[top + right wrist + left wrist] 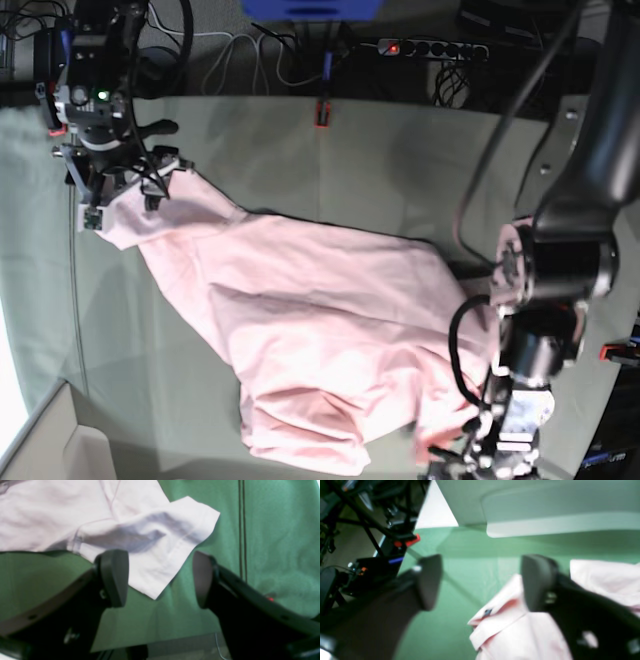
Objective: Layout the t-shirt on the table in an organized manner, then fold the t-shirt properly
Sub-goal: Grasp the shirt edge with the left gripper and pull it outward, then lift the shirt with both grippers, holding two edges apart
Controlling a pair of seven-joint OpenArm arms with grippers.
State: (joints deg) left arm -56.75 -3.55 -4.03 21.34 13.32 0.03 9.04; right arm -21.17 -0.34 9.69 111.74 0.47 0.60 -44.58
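The left tool [480, 582] is standing wide open, gripping nothing, one pad [537, 580] hanging over the shirt's [320, 340] collar edge. The right tool [160, 578] is also gaping wide and empty, hovering just above a sleeve [162, 547] spread flat on the desk [400, 170]. The shirt is lying crumpled diagonally across the desk, with bare cloth showing beyond it toward a red clamp [322, 112] at the far edge.

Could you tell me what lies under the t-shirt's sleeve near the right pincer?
Under the t-shirt sleeve lies the table's green cloth, bare around its edges. Whatever sits directly beneath the fabric is covered.
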